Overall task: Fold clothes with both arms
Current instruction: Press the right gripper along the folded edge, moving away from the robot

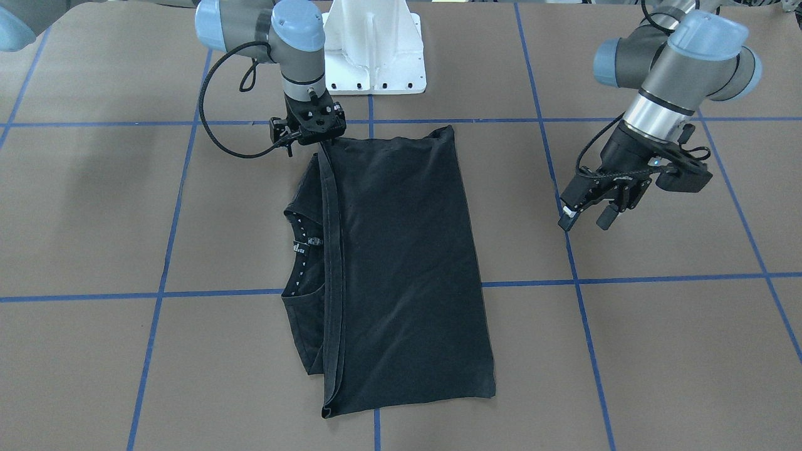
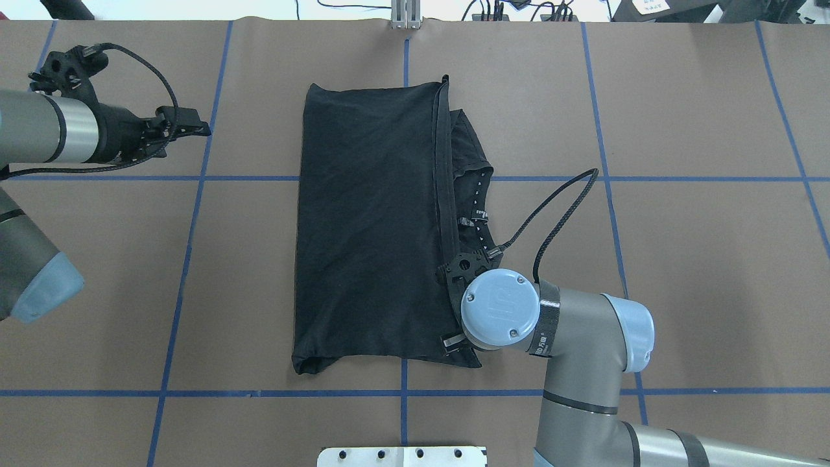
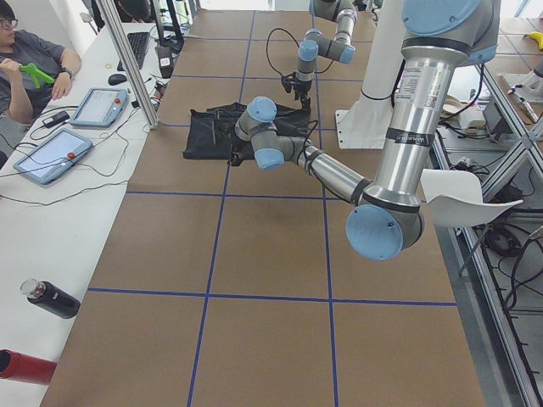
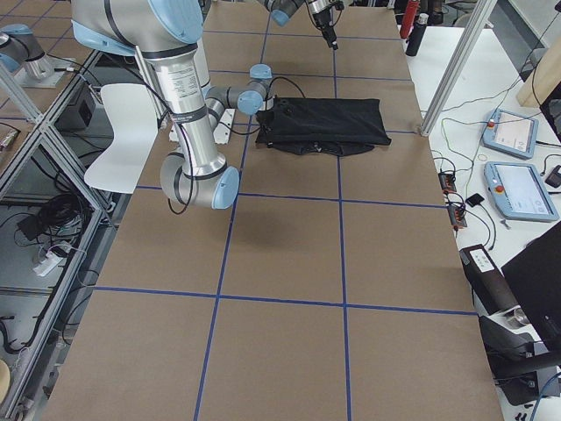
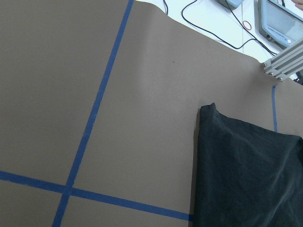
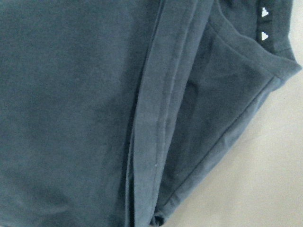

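Right pincer (image 1: 318,136) sits at 1 corner of the folded T-shirt (image 1: 401,269).

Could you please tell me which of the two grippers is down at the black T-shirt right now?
The right gripper: it sits at a corner of the T-shirt, whereas the left gripper hangs off to the side, well clear of the cloth.

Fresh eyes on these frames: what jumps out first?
The black T-shirt lies folded into a long rectangle mid-table, with its collar peeking out on the robot's right. The right gripper sits at the shirt corner nearest the robot, jaws hidden. The left gripper hangs open, apart from the cloth.
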Robot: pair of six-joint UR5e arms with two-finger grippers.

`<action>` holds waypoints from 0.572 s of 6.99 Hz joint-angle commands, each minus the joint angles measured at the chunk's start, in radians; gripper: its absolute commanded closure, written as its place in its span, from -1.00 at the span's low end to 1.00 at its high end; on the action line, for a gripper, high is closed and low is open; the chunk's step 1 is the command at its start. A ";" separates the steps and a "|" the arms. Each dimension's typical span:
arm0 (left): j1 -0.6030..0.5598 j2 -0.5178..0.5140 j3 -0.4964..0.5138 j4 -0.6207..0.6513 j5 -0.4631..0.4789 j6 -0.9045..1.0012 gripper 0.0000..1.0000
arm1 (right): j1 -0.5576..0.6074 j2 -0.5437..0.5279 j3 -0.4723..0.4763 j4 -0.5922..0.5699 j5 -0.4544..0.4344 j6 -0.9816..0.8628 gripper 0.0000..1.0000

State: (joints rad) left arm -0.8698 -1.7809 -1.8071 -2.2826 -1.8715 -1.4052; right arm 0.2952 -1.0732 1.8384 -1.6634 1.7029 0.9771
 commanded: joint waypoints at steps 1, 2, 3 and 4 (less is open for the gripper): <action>0.000 0.000 0.000 0.000 0.000 -0.003 -1.00 | 0.018 -0.001 -0.022 -0.001 0.004 0.000 -1.00; 0.000 0.000 0.000 0.000 0.000 -0.004 -1.00 | 0.034 -0.002 -0.030 -0.002 0.006 -0.002 -1.00; 0.002 0.000 0.008 -0.002 0.002 -0.006 -1.00 | 0.074 -0.001 -0.031 0.001 0.018 -0.009 -1.00; 0.002 0.000 0.009 -0.003 0.002 -0.006 -1.00 | 0.105 -0.007 -0.030 0.001 0.061 -0.017 -1.00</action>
State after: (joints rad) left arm -0.8688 -1.7810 -1.8016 -2.2840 -1.8705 -1.4105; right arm 0.3605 -1.0756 1.8092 -1.6637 1.7262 0.9690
